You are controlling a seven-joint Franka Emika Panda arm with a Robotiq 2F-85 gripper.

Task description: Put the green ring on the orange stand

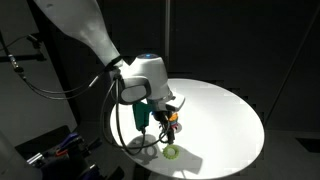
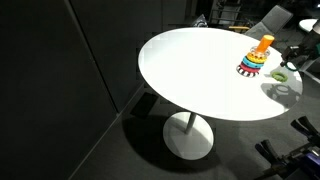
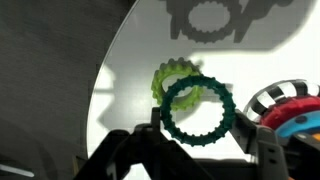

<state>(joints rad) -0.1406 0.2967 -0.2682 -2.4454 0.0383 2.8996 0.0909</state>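
In the wrist view my gripper (image 3: 205, 142) is shut on the dark green ring (image 3: 200, 112), gripping its toothed rim between both fingers. The ring hangs above the white table; its shadow falls further off. The stand's striped and red base rings (image 3: 288, 106) are just to the right of the held ring; the peg is out of that view. In an exterior view my gripper (image 1: 163, 116) hovers right beside the stand (image 1: 173, 121). In an exterior view the orange stand (image 2: 258, 56) stands upright near the table's edge, rings stacked on its peg.
A lighter yellow-green ring (image 3: 168, 78) lies flat on the table behind the held ring; it also shows in both exterior views (image 1: 172, 152) (image 2: 281, 74). The round white table (image 2: 200, 70) drops off to a dark floor on all sides.
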